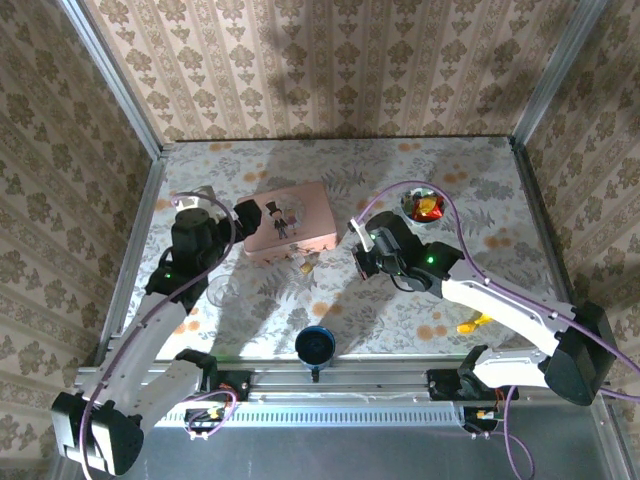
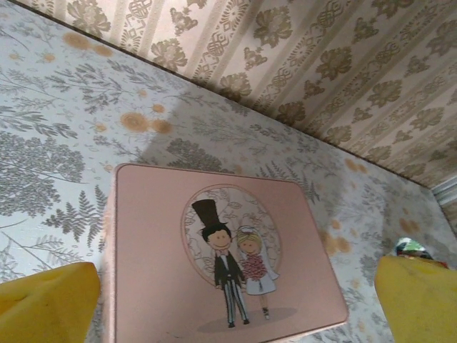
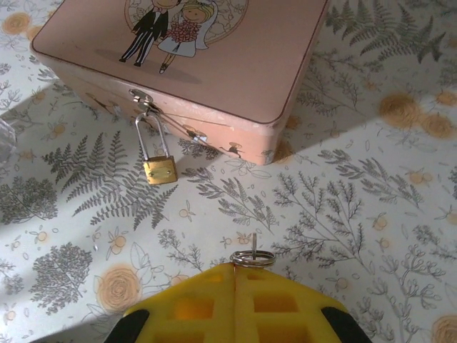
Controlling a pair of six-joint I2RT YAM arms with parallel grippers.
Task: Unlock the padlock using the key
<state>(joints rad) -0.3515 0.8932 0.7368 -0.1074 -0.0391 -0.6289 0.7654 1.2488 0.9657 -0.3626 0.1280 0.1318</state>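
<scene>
Two pincers noted: left pincer (image 2: 232,304) spread wide, its yellow fingers (image 2: 46,304) framing the pink box (image 2: 214,250) lid in the wrist view. Right pincer (image 3: 235,279) pressed together, pinching the key (image 3: 253,254) at its ring, shaft poking past the tips. Padlock (image 3: 158,170) hangs by its shackle from the box's front hasp, brass body resting on the surface (image 3: 357,200), apart from the key.

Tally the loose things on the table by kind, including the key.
box: 1
padlock: 1
key: 1, pinched in the right gripper
bowl: 1
yellow toy: 1
blue round thing: 1
clear thing: 1
Total: 7
A faint clear thing left of the padlock is counted too.
</scene>
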